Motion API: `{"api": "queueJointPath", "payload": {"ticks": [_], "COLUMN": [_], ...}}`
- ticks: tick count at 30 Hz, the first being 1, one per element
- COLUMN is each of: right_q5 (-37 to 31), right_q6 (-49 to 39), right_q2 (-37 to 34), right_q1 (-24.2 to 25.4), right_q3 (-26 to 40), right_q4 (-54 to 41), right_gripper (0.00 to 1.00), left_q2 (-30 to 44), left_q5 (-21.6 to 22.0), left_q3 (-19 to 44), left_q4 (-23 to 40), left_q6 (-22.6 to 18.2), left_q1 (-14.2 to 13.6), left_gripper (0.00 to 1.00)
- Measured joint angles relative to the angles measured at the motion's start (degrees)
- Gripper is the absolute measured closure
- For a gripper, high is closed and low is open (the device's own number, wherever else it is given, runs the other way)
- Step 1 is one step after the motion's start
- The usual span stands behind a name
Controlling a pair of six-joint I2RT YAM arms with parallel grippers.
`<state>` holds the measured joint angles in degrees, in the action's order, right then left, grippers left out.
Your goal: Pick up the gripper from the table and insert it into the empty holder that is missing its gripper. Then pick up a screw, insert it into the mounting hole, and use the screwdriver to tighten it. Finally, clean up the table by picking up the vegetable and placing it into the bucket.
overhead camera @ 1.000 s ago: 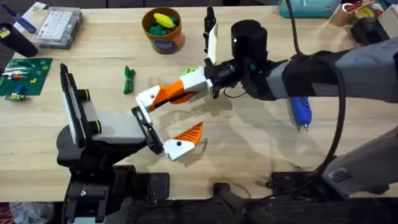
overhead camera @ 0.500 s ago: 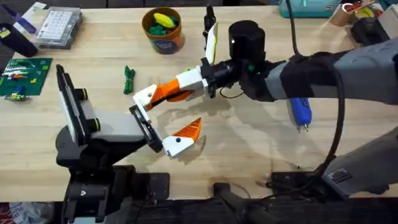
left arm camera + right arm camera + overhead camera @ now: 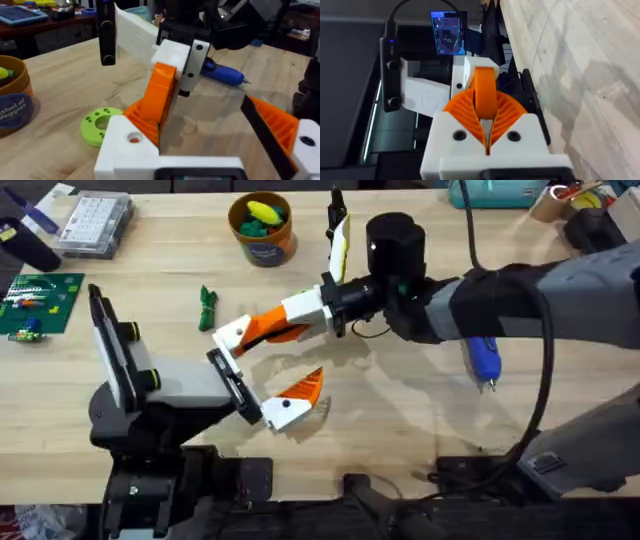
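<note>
Now | right claw point(image 3: 235, 338) clamped on the left claw's point(image 3: 264, 376) finger, shifted left | left claw wide

A lime green ring point(image 3: 101, 125) with little holes lies flat on the wooden bench point(image 3: 400, 420), just beside the left pincer point(image 3: 262, 372). Far off to that pincer's left, at the bench edge, a green circuit board point(image 3: 38, 304) lies flat. Beyond the board sits a clear plastic box point(image 3: 93, 224) with small parts inside. Past the right pincer point(image 3: 237, 337), at the far right edge of the bench, there is a teal case point(image 3: 500, 192). A black cable point(image 3: 468, 225) runs down past it.
</note>
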<state>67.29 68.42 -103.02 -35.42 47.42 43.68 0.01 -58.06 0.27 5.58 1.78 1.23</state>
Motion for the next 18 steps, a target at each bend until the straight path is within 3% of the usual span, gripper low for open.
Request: {"api": "queueJointPath", "payload": {"ticks": [2, 7, 11, 18], "right_q5": [-0.02, -2.07, -2.66, -2.97], "right_q6": [0.09, 0.23, 0.18, 0.17], "right_q2": [0.00, -0.24, -0.25, -0.88], "right_q1": [0.00, -1.20, -1.38, -1.42], "right_q3": [0.00, -0.02, -0.02, -0.04], "right_q4": [0.00, -0.96, -1.14, -1.51], "right_gripper": [0.992, 0.622, 0.550, 0.316], "left_q2": [-0.01, 0.00, 0.00, 0.00], "left_q5": [0.00, -1.44, -1.33, -1.11], "left_q3": [0.00, 0.09, 0.09, 0.09], "left_q4": [0.00, 0.22, 0.22, 0.18], "left_q6": [0.00, -0.40, -0.68, -1.41], "left_q1": [0.00, -0.42, -0.39, -0.39], "left_gripper": [0.012, 0.013, 0.013, 0.013]}}
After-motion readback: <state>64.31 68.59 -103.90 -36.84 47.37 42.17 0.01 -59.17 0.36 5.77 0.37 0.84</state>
